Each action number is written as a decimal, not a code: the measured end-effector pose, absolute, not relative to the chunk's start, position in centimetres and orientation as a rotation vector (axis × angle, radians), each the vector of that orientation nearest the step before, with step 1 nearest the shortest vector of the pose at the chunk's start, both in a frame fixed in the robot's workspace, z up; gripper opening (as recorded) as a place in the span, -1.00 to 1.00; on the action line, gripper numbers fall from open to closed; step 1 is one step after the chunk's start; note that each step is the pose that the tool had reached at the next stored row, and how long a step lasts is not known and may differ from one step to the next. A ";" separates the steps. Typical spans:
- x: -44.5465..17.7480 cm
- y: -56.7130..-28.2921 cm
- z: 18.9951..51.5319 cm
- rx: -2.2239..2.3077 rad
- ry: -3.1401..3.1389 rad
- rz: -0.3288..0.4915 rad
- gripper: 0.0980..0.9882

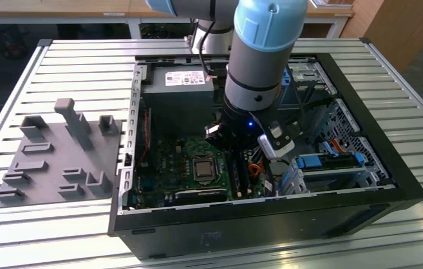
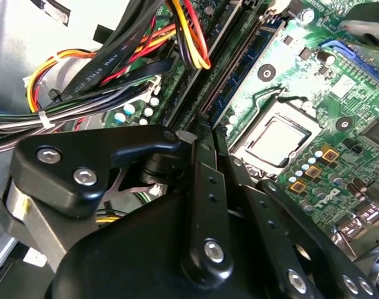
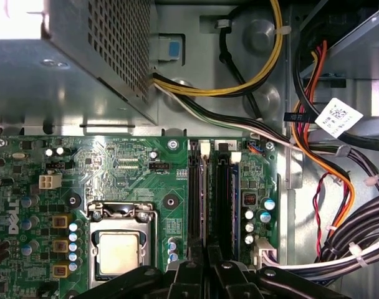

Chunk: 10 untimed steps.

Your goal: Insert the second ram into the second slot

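Tool [image 3: 205, 265] low over the memory slots [image 3: 205, 187], at three o'clock from the processor socket [image 3: 121, 246] in the first wrist view. Second ram [image 2: 239, 68] appears seated (full latching unverified). Tool grip: cannot tell.

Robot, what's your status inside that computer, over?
Gripper low over the memory slots. Dark-blue ram standing upright in a slot. Cable bundle alongside the slots.

Glossy black plastic gripper [image 2: 205, 140] links gleam over a matt green circuit board [image 3: 121, 174], beside a perforated grey sheet-metal power supply box [image 3: 83, 56] and a shiny metal processor lid [image 3: 121, 252].
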State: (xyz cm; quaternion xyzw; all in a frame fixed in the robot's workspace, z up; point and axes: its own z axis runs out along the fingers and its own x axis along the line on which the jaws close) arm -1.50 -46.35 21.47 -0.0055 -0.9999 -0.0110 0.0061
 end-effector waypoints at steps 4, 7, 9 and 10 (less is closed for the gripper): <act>-1.5 -46.5 21.5 -0.018 -3.129 -0.034 -0.91; -1.5 -46.5 21.6 -0.018 -3.129 -0.034 -0.91; -1.5 -46.5 21.7 -0.018 -3.129 -0.034 -0.91; -1.5 -46.5 21.7 -0.021 -3.129 -0.035 -0.91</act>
